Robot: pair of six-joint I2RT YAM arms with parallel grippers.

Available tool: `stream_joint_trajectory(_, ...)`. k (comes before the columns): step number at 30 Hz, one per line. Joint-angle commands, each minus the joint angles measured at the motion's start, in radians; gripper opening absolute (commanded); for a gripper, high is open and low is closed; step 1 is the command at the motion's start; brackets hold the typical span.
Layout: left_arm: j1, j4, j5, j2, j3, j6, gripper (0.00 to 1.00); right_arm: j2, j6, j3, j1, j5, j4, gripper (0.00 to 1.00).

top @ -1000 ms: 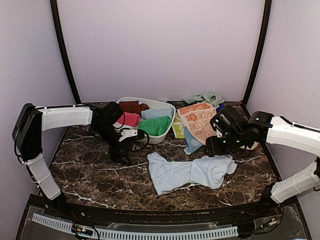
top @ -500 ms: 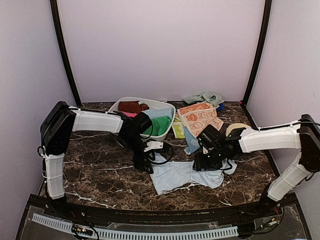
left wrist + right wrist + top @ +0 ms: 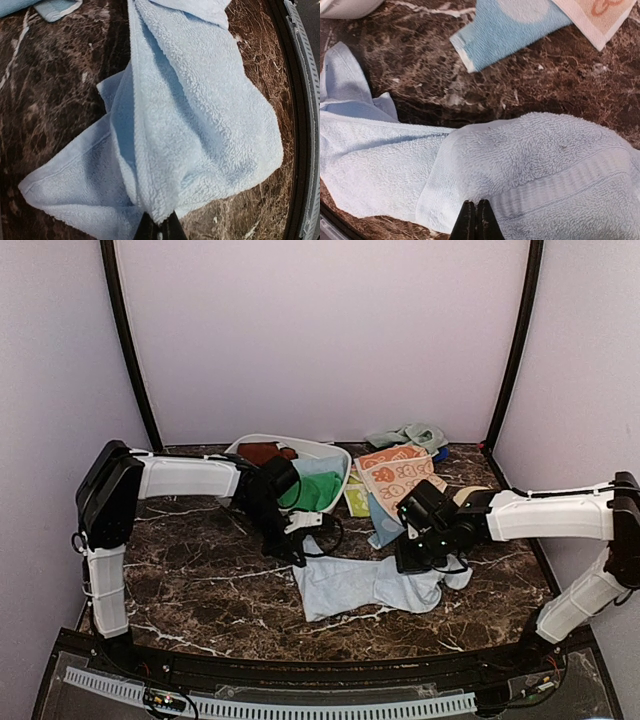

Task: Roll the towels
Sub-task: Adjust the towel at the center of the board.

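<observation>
So far done: rolled towels already lie in the white basin. The pale blue towel (image 3: 368, 585) lies loose and rumpled on the tabletop (image 3: 190, 585), lower centre of the top view, doubled over itself rather than spread flat.
Step in hand: by my reading, taking the towel by both ends so it can be pulled straight before any rolling.
Left gripper (image 3: 160, 231): fingers pressed together at the bottom edge of its wrist view. A fold of the pale blue towel is drawn to a point between them, so it is holding the cloth at the towel's left end.
Right gripper (image 3: 475, 220): fingers closed tight against the banded hem at the towel's right end. Whether any cloth is caught between them I cannot tell.
Left to do: flatten and roll this towel. The green towel (image 3: 312, 490) and brown towel (image 3: 262, 452) sit already rolled in the white basin (image 3: 335, 453). The peach printed towel (image 3: 400, 480) and the blue towel (image 3: 383, 523) under its lower edge lie unrolled, right of centre.
Hidden: the left arm covers part of the basin's contents. The pale green bundle (image 3: 410, 435) at the back wall is too small to identify. Both wrist views cut the towel off at their edges.
</observation>
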Motion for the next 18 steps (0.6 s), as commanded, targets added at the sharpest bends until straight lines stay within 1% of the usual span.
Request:
stream_joint_trajectory(1, 0.101, -0.14, -0.009, -0.153, -0.016, -0.028, 0.0, -0.049, -0.036, 0.073, -0.006, -0.028, 0.03, 0.0)
stream_joint_trajectory(4, 0.234, -0.178, -0.057, -0.263, -0.093, -0.018, 0.0, -0.052, -0.055, 0.123, -0.004, -0.047, 0.042, 0.0)
stream_joint_trajectory(6, 0.312, -0.208, -0.096, -0.368, -0.159, 0.009, 0.0, -0.053, -0.069, 0.148, -0.004, -0.056, 0.038, 0.0)
stream_joint_trajectory(9, 0.388, -0.257, -0.182, -0.528, -0.259, 0.054, 0.0, -0.062, -0.097, 0.141, -0.002, -0.086, 0.065, 0.0)
stream_joint_trajectory(11, 0.403, -0.279, -0.238, -0.632, -0.339, 0.072, 0.0, -0.064, -0.105, 0.125, -0.003, -0.094, 0.069, 0.0)
stream_joint_trajectory(14, 0.405, -0.258, -0.304, -0.755, -0.436, 0.06, 0.0, -0.074, -0.105, 0.078, -0.003, -0.071, 0.041, 0.0)
stream_joint_trajectory(16, 0.407, -0.234, -0.345, -0.795, -0.477, 0.043, 0.0, -0.096, -0.094, 0.033, -0.003, -0.005, -0.024, 0.0)
stream_joint_trajectory(18, 0.41, -0.213, -0.373, -0.794, -0.494, 0.025, 0.0, -0.123, -0.078, -0.007, -0.003, 0.076, -0.099, 0.0)
